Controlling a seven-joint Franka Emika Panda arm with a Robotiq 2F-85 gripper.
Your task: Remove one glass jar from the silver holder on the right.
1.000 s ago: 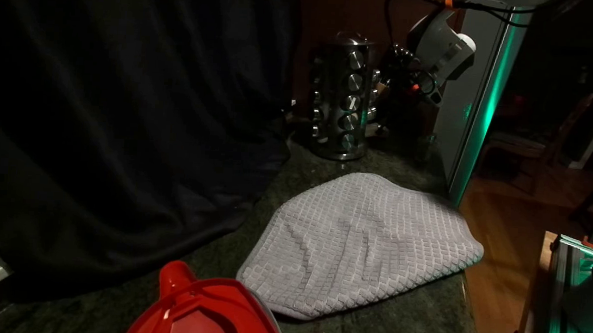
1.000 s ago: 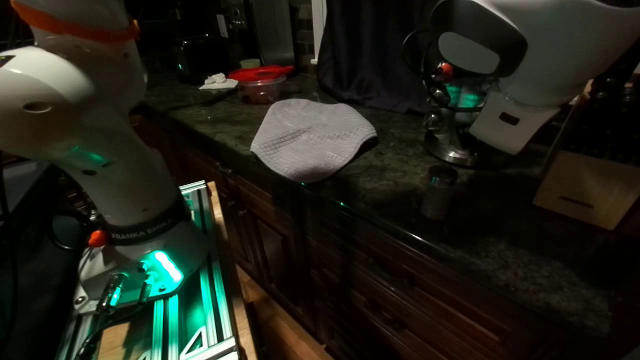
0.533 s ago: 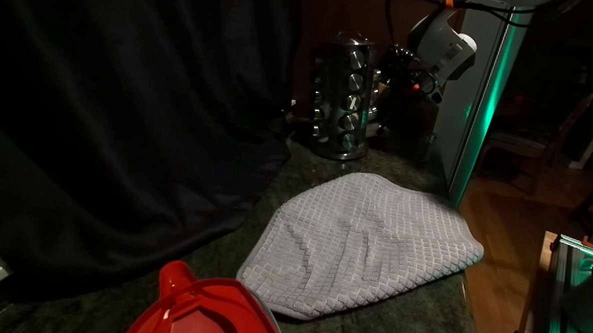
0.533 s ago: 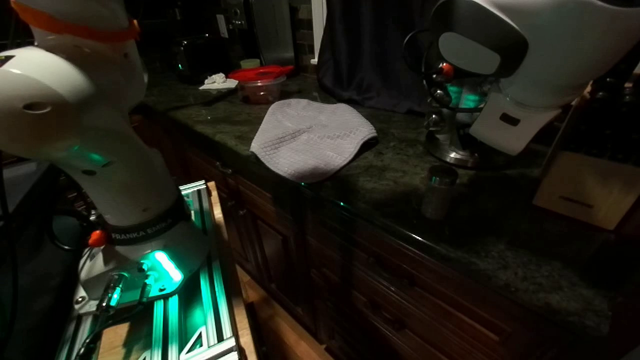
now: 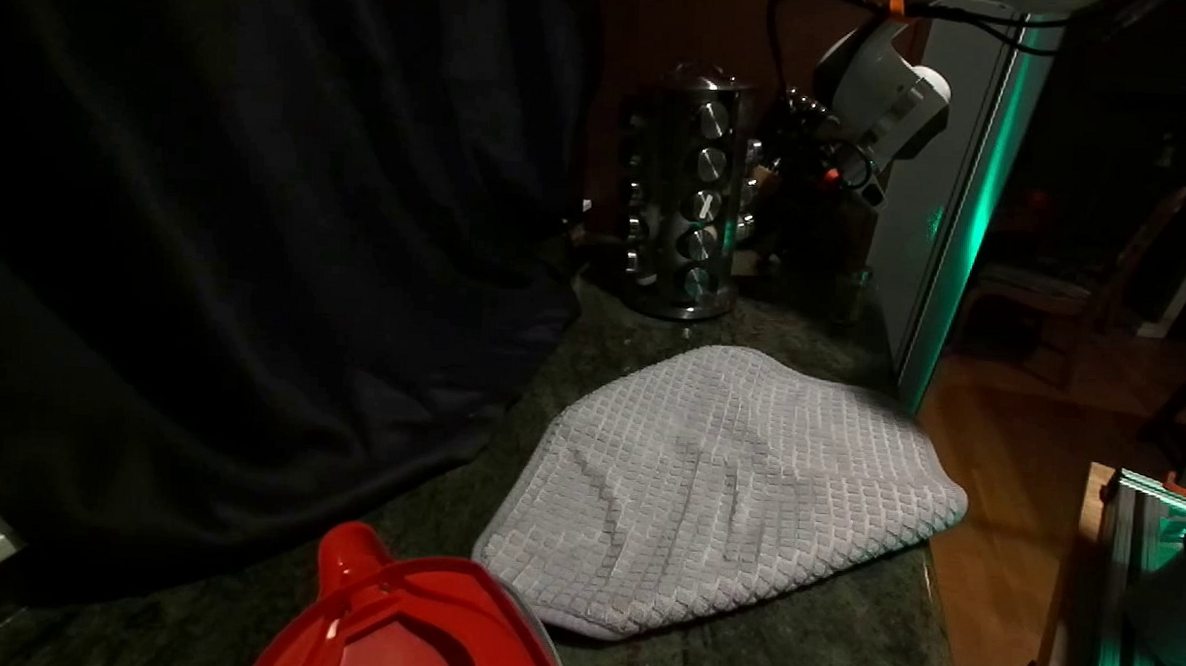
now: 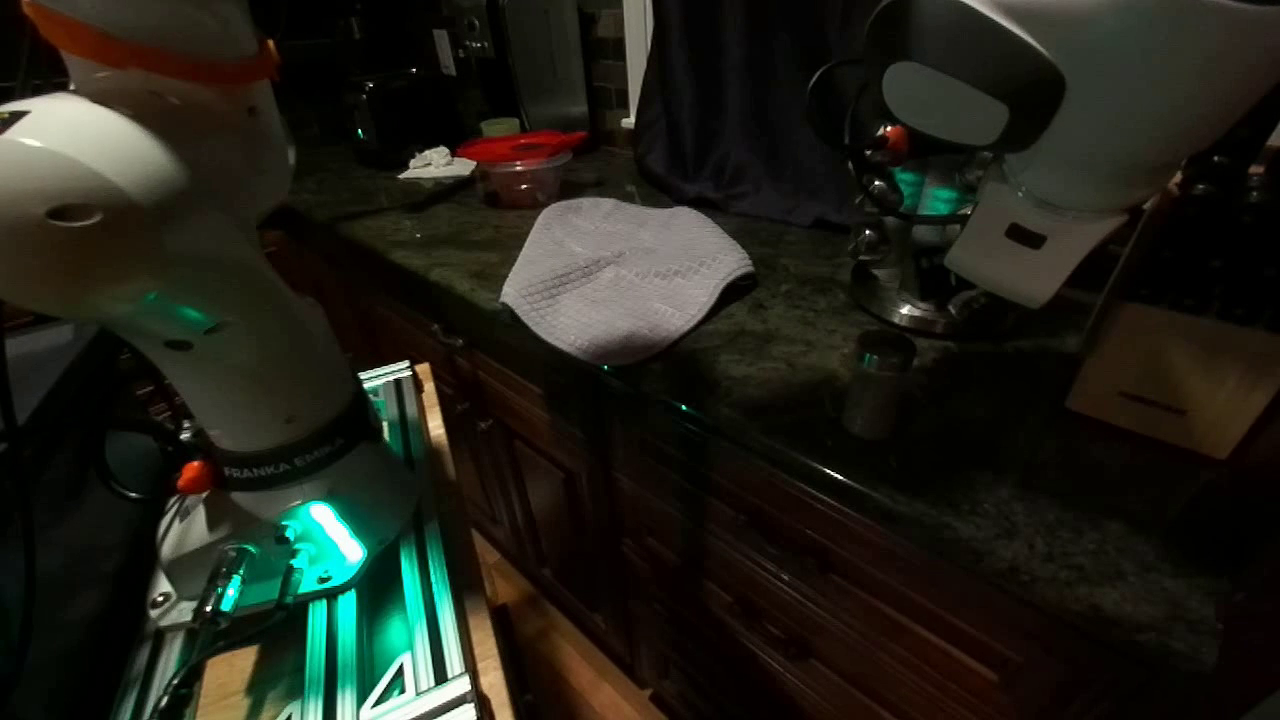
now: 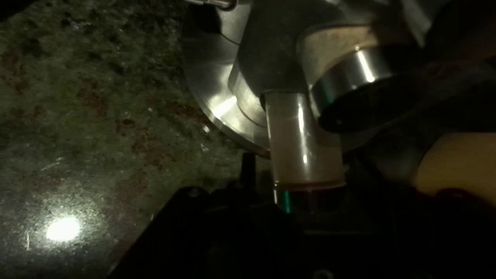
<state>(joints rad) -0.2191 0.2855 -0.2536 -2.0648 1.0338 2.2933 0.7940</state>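
At the far left of an exterior view, a white robot arm (image 6: 240,300) rises from a base (image 6: 285,545) lit green. Right of it, on a dark stone counter (image 6: 790,310), are crumpled white paper (image 6: 434,160) and then a clear tub (image 6: 522,185) with a red lid (image 6: 520,147). Next, a pale grey cloth (image 6: 630,275) is loosely spread, a dark curtain (image 6: 745,110) hanging behind it. Farther right, a metal-capped upright jar (image 6: 876,390) stands near the counter's front edge. Behind it is the silver spice rack (image 6: 915,318), partly hidden by the arm's far end. A pale wooden block (image 6: 1180,375) sits at the far right.

In the wrist view, speckled counter fills the left. The black gripper (image 7: 300,195) spreads along the bottom, mostly lost in shadow, one fingertip (image 7: 248,168) showing just left of the glass jar (image 7: 304,143). That jar slants down from the rack, its capped end in the gripper's shadow; whether its far end sits inside the rack cannot be told. How far apart the fingers stand, and whether they have hold of the jar, cannot be told either. Above and to the right, a second jar (image 7: 354,73) juts from the rack, its silver cap angled downward.
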